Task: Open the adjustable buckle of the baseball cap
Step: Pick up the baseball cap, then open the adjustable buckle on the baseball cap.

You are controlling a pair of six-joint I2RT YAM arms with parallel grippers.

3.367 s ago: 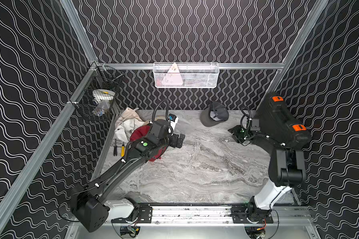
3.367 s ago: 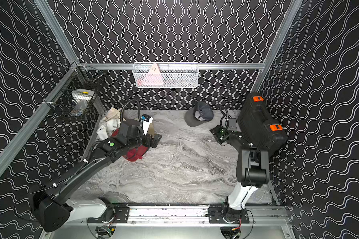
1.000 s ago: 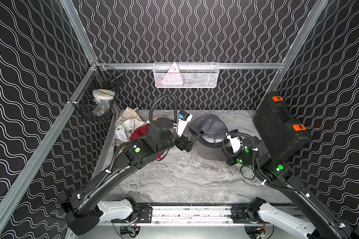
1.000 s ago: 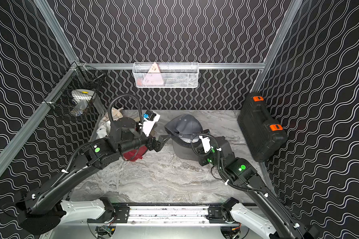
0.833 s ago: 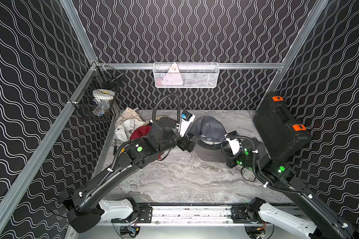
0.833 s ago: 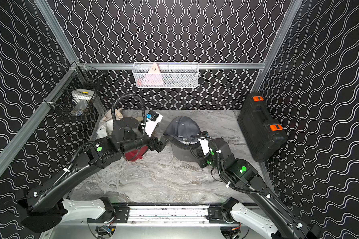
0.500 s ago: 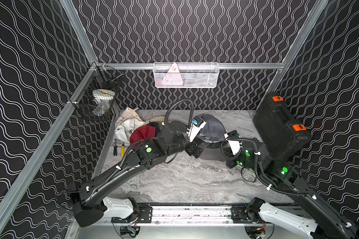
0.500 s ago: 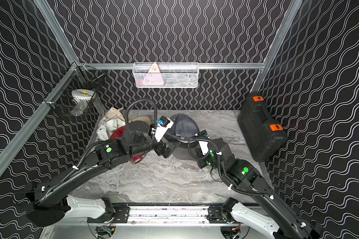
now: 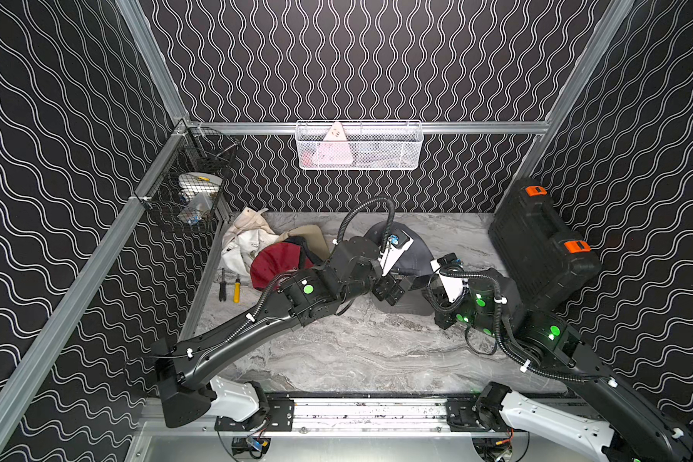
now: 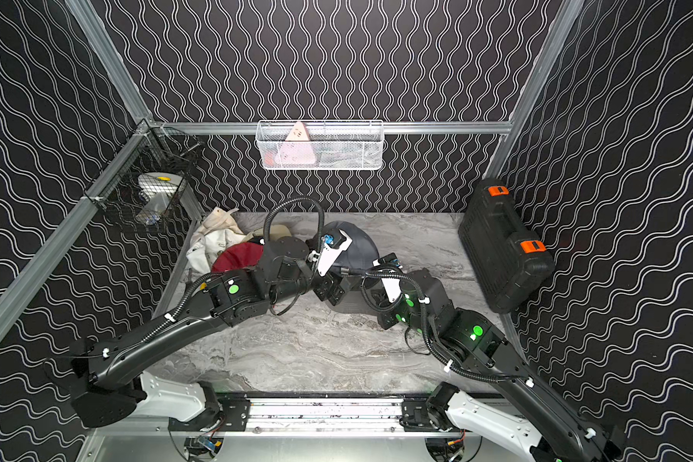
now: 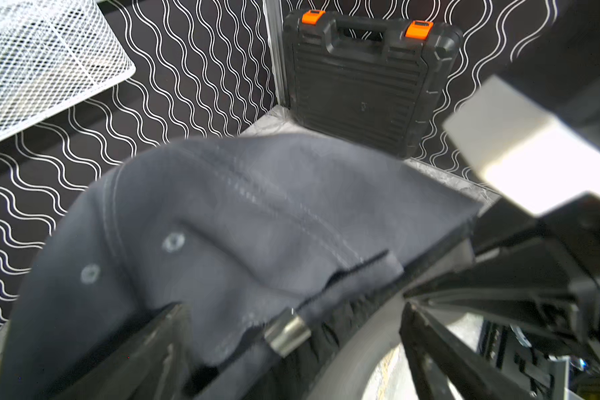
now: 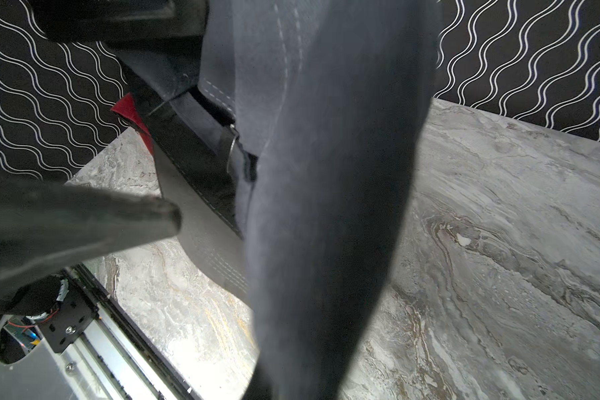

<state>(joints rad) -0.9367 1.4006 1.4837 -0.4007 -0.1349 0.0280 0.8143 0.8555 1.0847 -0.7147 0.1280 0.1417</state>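
Wide open and empty, the left fingers (image 11: 167, 339) straddle the metal buckle (image 11: 286, 334); right fingers (image 12: 118, 218) clamped on the grey baseball cap (image 9: 411, 260).

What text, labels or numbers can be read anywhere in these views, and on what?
None can be read.
Triangular card in the white wire basket: faint marks, too small to read.
Black tool case: small embossed mark, too blurred to read.
Grey cap: no print or logo visible.
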